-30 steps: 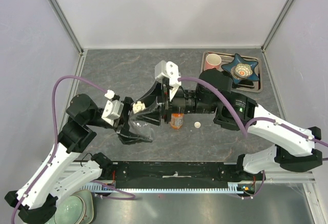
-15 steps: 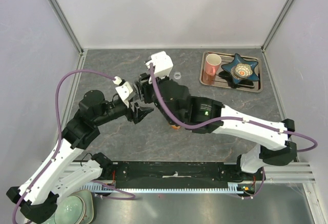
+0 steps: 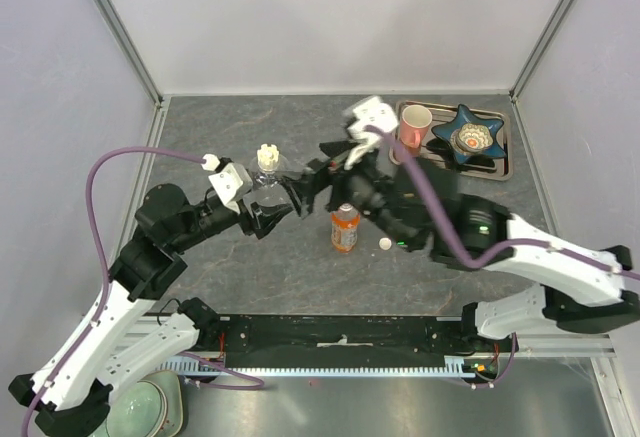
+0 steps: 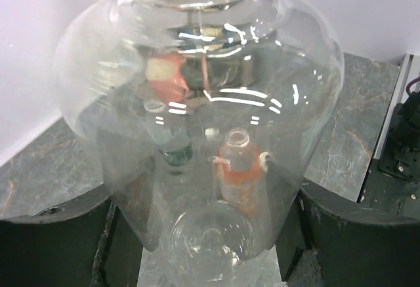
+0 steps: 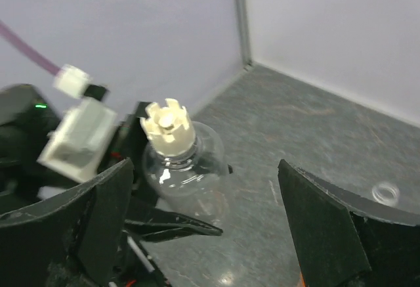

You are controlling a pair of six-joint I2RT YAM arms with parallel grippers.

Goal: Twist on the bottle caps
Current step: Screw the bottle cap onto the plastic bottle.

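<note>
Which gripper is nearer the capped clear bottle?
Left. The left gripper clasps the clear bottle around its body; the right gripper hangs open just beside it, apart.

No lettering is legible, even on the orange bottle (image 3: 344, 230).

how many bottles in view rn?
2 for sure: the clear bottle held by the left end effector, and the orange bottle upright at mid-table. A small clear round thing at the right wrist view's edge may be a third; too blurred to tell.
</note>
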